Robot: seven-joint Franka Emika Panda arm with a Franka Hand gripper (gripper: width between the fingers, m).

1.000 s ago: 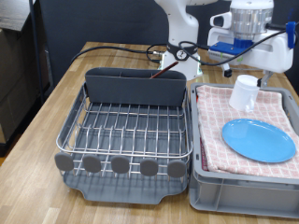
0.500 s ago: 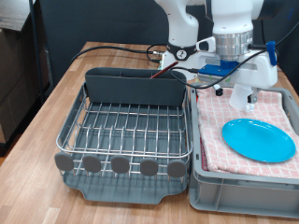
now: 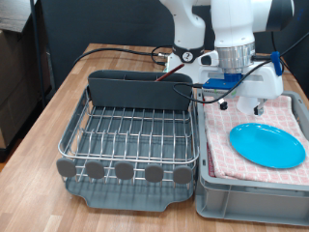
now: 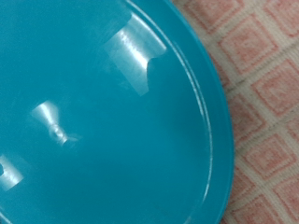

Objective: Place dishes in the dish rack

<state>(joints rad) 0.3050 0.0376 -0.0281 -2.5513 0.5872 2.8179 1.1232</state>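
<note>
— Since the wire rack (image 3: 130,135) holds nothing at the near side, where is the plate (image 3: 266,144)?
— On the checkered cloth (image 3: 230,116) in the grey bin (image 3: 253,198), at about five o'clock from the gripper (image 3: 238,92), just below it.
— Claw open?
— Yes, though the wrist view shows only the plate (image 4: 103,121) and cloth (image 4: 266,84).
</note>
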